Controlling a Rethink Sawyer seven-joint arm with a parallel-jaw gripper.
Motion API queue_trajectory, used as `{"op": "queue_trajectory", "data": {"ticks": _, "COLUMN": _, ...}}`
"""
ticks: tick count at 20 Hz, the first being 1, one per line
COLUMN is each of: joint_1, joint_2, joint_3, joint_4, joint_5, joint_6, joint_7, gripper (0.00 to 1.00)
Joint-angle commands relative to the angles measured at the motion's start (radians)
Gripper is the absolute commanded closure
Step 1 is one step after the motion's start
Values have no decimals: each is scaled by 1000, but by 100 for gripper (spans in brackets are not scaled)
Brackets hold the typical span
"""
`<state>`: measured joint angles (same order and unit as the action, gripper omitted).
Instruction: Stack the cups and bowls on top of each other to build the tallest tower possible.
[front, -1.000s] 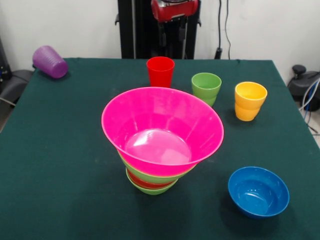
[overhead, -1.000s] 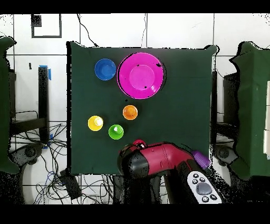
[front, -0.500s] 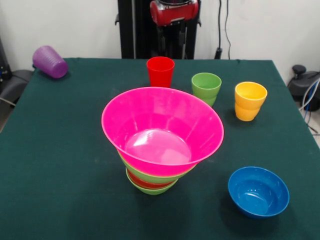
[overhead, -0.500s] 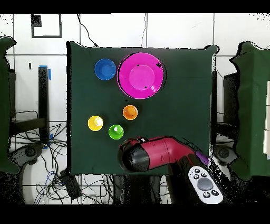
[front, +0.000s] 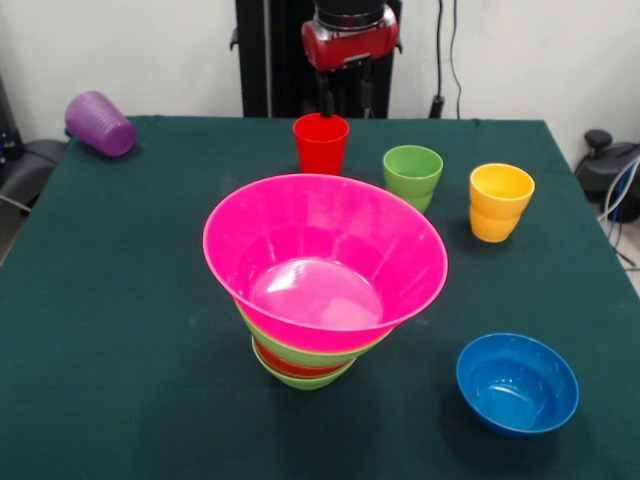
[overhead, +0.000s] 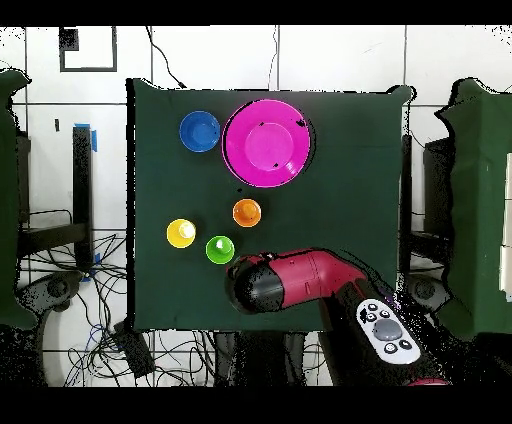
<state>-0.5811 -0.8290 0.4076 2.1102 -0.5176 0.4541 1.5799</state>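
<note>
At the far left corner of the green-clothed table (front: 120, 330) a ribbed purple plastic cup (front: 99, 123) lies on its side, well apart from everything else. Toward the middle stands the tower (front: 315, 300): a small lime green bowl (front: 305, 380) at the bottom, a red-orange bowl (front: 292, 366) and a larger lime green bowl (front: 300, 352) above it, and the huge glossy pink plastic bowl (front: 325, 255) flaring on top, leaning slightly (it looks none too steady). Behind it, along the far edge, stand a red plastic cup (front: 321, 142), a light green cup (front: 412, 176) and a yellow cup (front: 499, 201), all upright. The robot's gripper (front: 346, 96) hangs just above and behind the red cup, its two dark fingers parted and holding nothing. A blue plastic bowl (front: 517, 383) sits alone near the front right corner. The step in hand appears to be fetching a cup, likely the red one; the next move calls for lowering the fingers squarely over its rim before closing.
</note>
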Motion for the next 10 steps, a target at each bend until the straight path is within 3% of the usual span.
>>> {"op": "queue_trajectory", "data": {"ticks": 1, "joint_1": 35, "joint_2": 103, "joint_3": 6, "joint_4": -89, "joint_5": -86, "joint_6": -7, "joint_7": 2, "gripper": 0}}
{"op": "queue_trajectory", "data": {"ticks": 10, "joint_1": 46, "joint_2": 132, "joint_3": -7, "joint_4": -114, "joint_5": -120, "joint_6": -25, "joint_7": 20, "gripper": 0}}
